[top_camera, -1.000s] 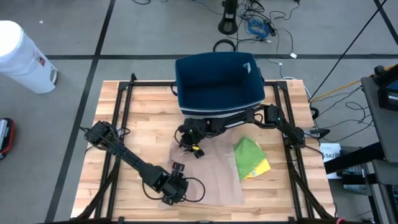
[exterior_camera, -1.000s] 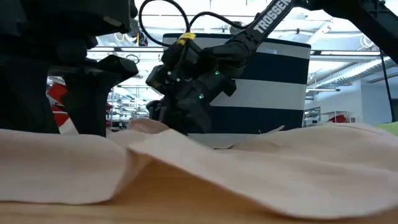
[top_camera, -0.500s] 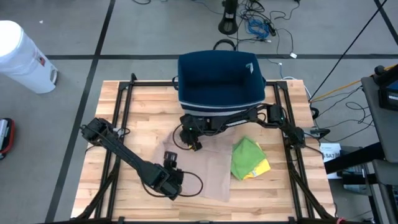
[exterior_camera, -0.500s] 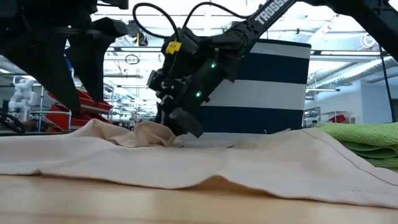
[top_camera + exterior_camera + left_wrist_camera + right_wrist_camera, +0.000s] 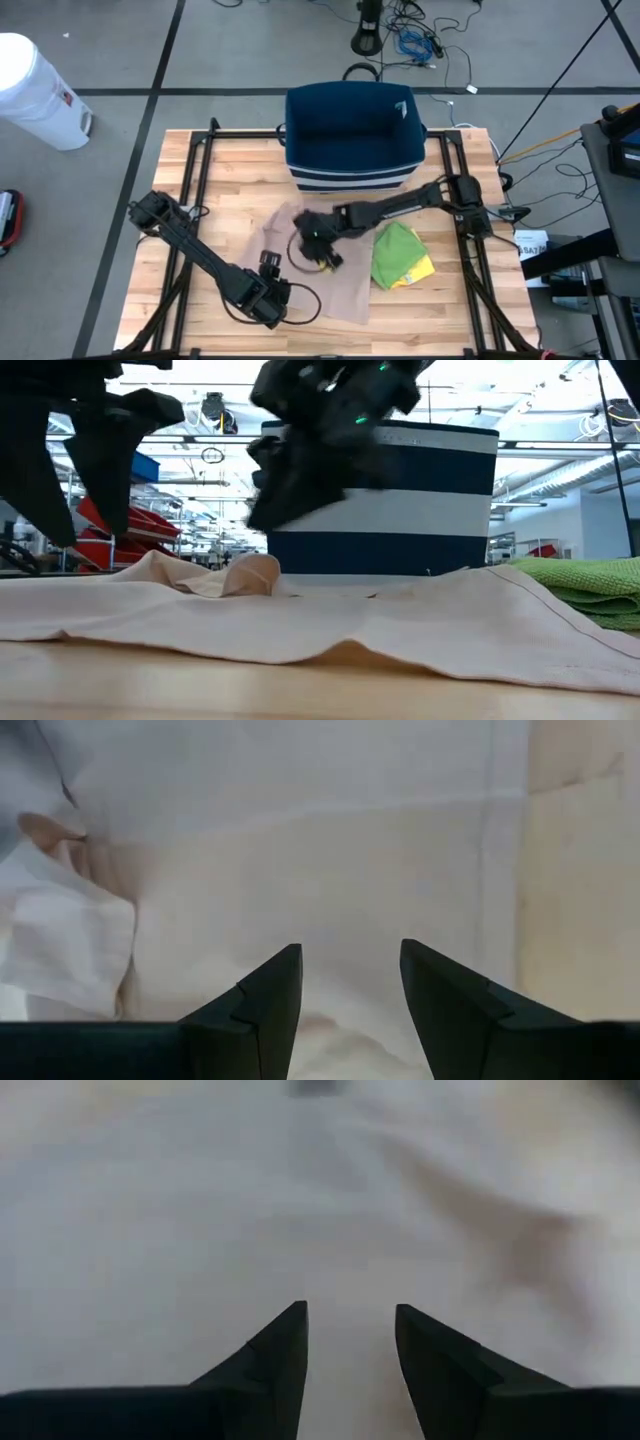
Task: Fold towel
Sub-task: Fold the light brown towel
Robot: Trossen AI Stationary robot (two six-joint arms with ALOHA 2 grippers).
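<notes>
The beige towel point(image 5: 318, 270) lies spread on the wooden table point(image 5: 230, 190), mostly flat, with a rumpled, bunched corner on its far left side, toward the blue bin point(image 5: 352, 135). From table height, low wrinkles run along its near edge and the bunched fold stands up a little.

The left claw point(image 5: 268, 268) sits at the towel's near left edge, fingers parted and holding nothing; cloth fills the space ahead of it, with a hem line and bare wood off to one side. The right claw point(image 5: 325, 250) hangs over the towel's middle, fingers apart and empty, plain cloth beneath it.

Just right of the right claw lies a green cloth point(image 5: 400, 250) over a yellow one point(image 5: 422, 270), touching the towel's right edge. The bin stands beyond both claws, close to the towel's far edge. Left of the left claw the table is bare wood.
</notes>
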